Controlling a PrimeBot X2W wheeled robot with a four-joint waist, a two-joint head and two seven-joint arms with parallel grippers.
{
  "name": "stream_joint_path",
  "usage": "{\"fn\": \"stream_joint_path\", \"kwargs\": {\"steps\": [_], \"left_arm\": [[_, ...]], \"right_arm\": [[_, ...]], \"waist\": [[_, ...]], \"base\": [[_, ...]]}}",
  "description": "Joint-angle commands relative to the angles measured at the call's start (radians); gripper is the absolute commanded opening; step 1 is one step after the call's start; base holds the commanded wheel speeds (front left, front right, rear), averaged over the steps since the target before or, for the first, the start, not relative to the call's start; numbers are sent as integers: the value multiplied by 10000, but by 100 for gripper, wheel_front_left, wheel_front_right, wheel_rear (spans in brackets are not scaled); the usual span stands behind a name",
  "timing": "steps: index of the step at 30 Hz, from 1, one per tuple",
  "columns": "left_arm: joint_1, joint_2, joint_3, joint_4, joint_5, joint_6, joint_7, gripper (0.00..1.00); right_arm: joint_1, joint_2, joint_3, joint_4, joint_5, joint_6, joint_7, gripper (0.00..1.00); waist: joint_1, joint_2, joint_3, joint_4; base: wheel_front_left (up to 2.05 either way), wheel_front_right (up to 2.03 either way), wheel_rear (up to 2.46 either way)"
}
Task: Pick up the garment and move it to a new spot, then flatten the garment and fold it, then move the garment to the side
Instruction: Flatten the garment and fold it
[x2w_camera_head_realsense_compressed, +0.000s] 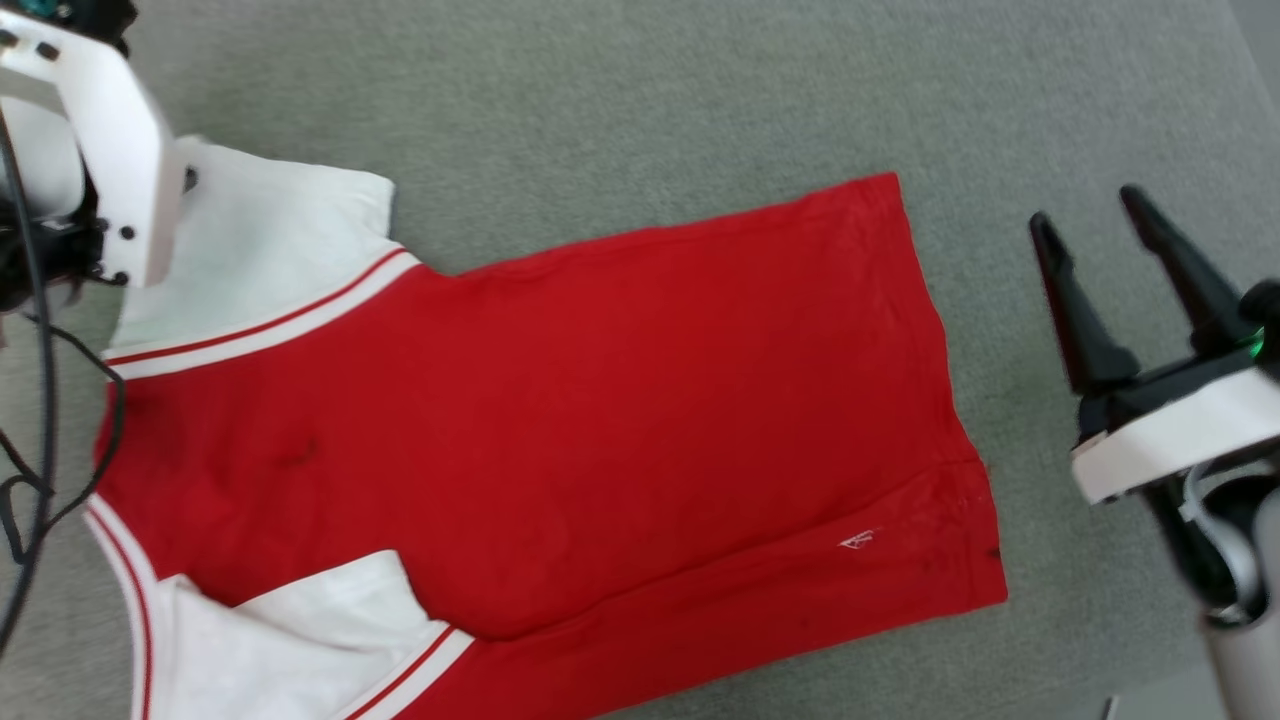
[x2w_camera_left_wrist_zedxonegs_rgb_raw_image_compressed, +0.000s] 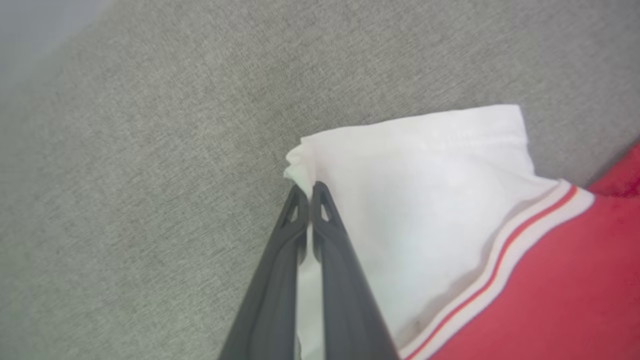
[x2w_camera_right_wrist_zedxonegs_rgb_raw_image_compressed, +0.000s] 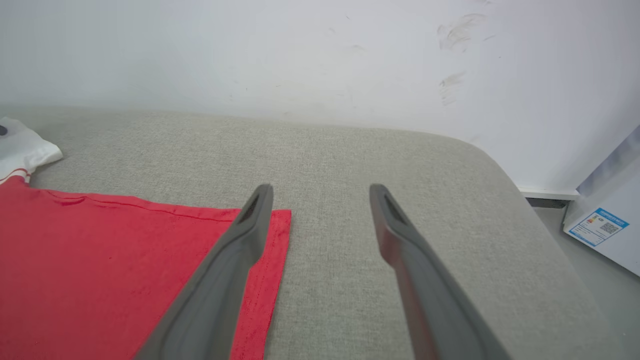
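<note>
The garment (x2w_camera_head_realsense_compressed: 600, 400), a red shirt with white sleeves and striped trim, lies spread flat on a grey cushion (x2w_camera_head_realsense_compressed: 700, 90). Its hem points right, and a small white logo (x2w_camera_head_realsense_compressed: 857, 541) sits near that hem. In the left wrist view my left gripper (x2w_camera_left_wrist_zedxonegs_rgb_raw_image_compressed: 309, 192) is shut on the outer corner of the far white sleeve (x2w_camera_left_wrist_zedxonegs_rgb_raw_image_compressed: 425, 200), whose cloth shows between the fingers. My right gripper (x2w_camera_head_realsense_compressed: 1087, 212) hovers open just right of the hem with nothing in it. In the right wrist view the right gripper (x2w_camera_right_wrist_zedxonegs_rgb_raw_image_compressed: 321, 192) stands wide, its left finger over the hem corner of the garment (x2w_camera_right_wrist_zedxonegs_rgb_raw_image_compressed: 125, 260).
Black cables (x2w_camera_head_realsense_compressed: 40, 400) hang by my left arm's white bracket (x2w_camera_head_realsense_compressed: 110, 130). A white wall (x2w_camera_right_wrist_zedxonegs_rgb_raw_image_compressed: 300, 60) rises behind the cushion, whose rounded edge (x2w_camera_right_wrist_zedxonegs_rgb_raw_image_compressed: 500, 170) drops off at the right. A white box with a blue label (x2w_camera_right_wrist_zedxonegs_rgb_raw_image_compressed: 600, 225) stands on the floor there.
</note>
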Motion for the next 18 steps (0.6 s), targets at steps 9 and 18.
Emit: {"fn": "stream_joint_path", "kwargs": {"steps": [9, 18], "left_arm": [[594, 32, -301, -1290, 131, -101, -1352, 0], [593, -27, -419, -2299, 332, -95, -1901, 0]], "right_arm": [[-1946, -2021, 1052, 39, 1052, -9, 3562, 100], [-3959, -2978, 2894, 1622, 2484, -9, 7814, 100]], "waist": [[-1, 0, -793, 899], [-1, 0, -610, 1437]], "base": [[0, 0, 0], [0, 0, 0]]}}
